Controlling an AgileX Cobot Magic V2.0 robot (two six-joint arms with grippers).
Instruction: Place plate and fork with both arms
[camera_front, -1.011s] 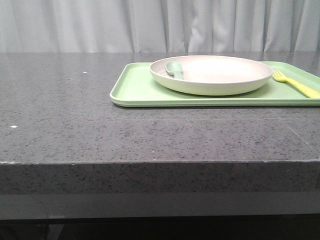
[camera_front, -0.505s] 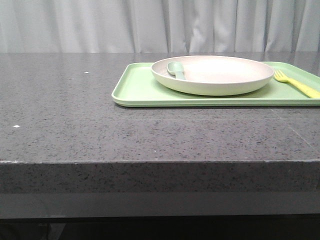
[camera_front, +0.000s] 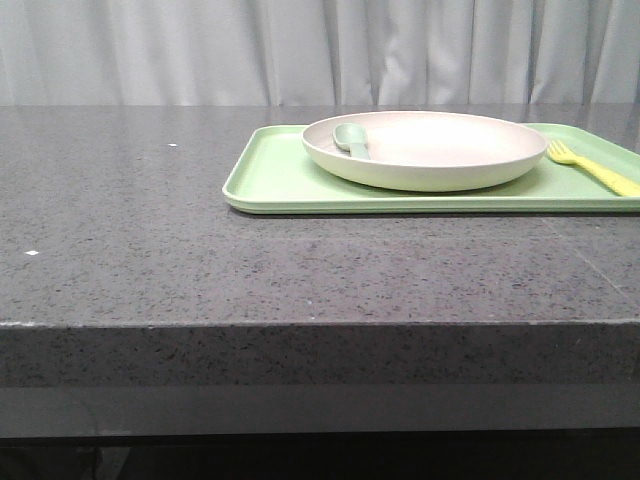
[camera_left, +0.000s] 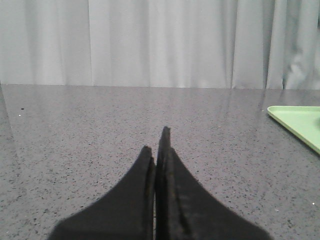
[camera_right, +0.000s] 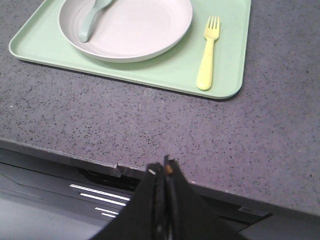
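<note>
The off-white plate (camera_front: 425, 150) sits on a light-green tray (camera_front: 270, 180) at the back right of the grey table; it also shows in the right wrist view (camera_right: 130, 27). A grey-green spoon (camera_front: 350, 138) lies in the plate. The pale-yellow fork (camera_front: 592, 168) lies on the tray right of the plate, also in the right wrist view (camera_right: 207, 55). My left gripper (camera_left: 156, 142) is shut and empty, low over bare table left of the tray. My right gripper (camera_right: 164, 165) is shut and empty at the table's near edge, short of the tray. Neither gripper shows in the front view.
The tray's corner (camera_left: 295, 120) shows in the left wrist view. A white curtain (camera_front: 320, 50) hangs behind the table. The table's front edge (camera_front: 320, 325) drops to a dark frame below.
The front view's picture shifted slightly; the tray and plate sit a few pixels further right than a second ago. Nothing on the table moved relative to the rest.
</note>
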